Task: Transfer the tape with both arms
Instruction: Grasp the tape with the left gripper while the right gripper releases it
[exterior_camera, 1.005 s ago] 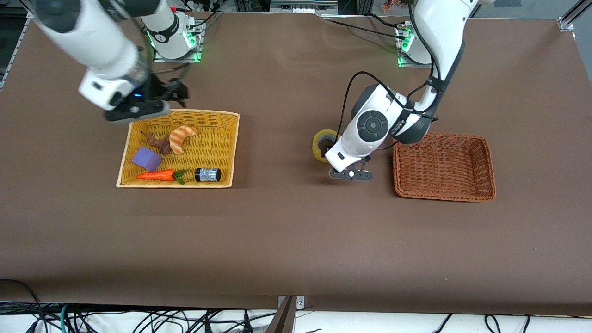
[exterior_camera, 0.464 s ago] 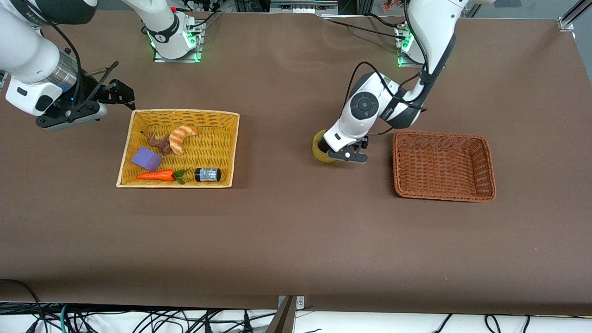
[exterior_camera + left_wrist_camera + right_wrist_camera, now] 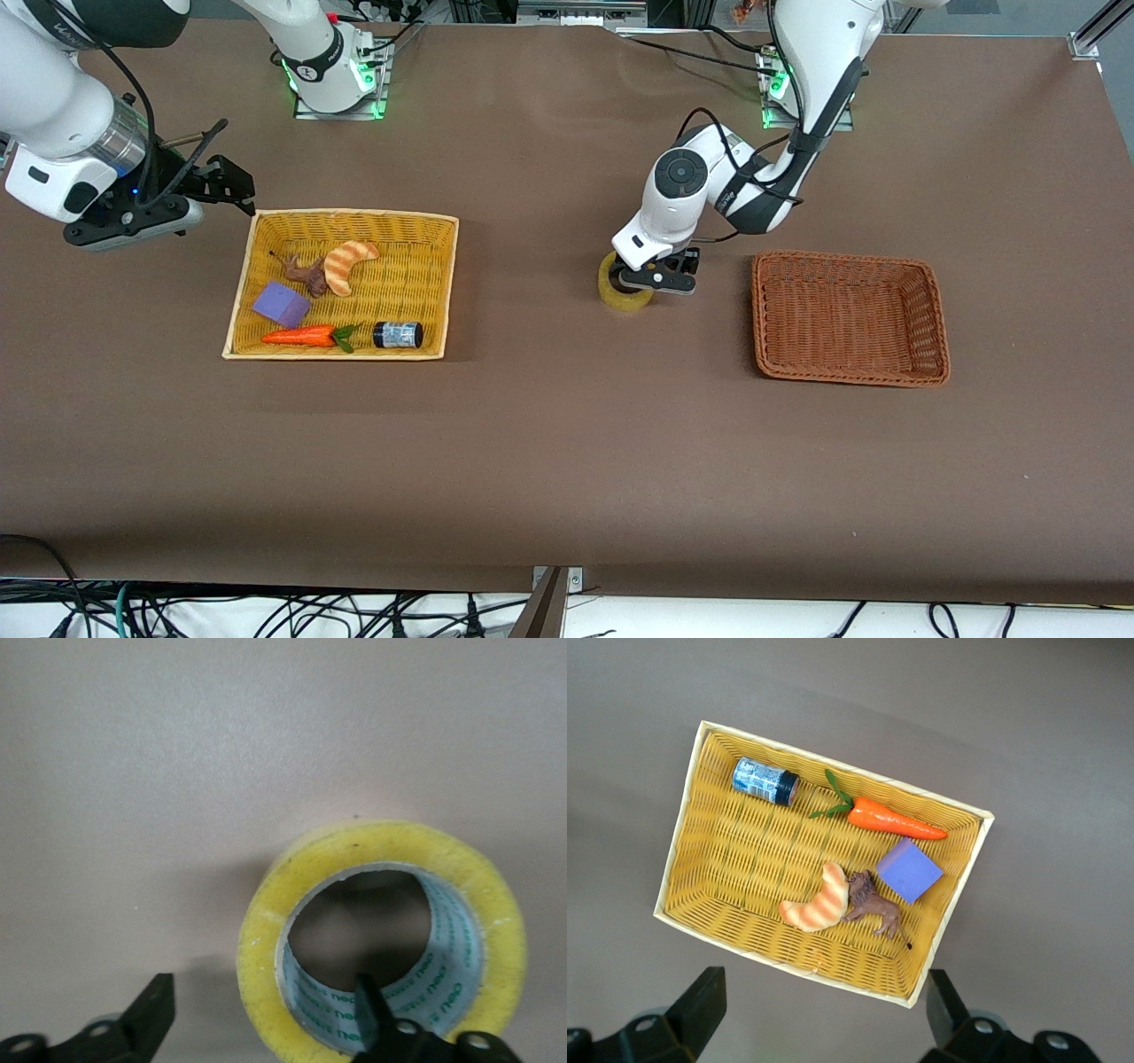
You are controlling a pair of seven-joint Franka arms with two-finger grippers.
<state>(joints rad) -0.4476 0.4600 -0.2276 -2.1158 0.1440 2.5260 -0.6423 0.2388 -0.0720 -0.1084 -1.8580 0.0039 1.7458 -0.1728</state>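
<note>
my left arm comes down from its base, elbow bent, wrist pointing straight down, and my left gripper (image 3: 654, 282) sits low at the middle of the table. its fingers (image 3: 152, 1014) are spread apart, one out to the side and one poking down further in. my right arm is just waiting, swung out to its own end of the table, right gripper (image 3: 232, 184) up in the air with both fingers (image 3: 700, 1003) wide apart, nothing between them.

Yellow basket (image 3: 443, 283) with carrot (image 3: 299, 336), jar (image 3: 398, 334), croissant (image 3: 345, 263); empty brown basket (image 3: 937, 328).
</note>
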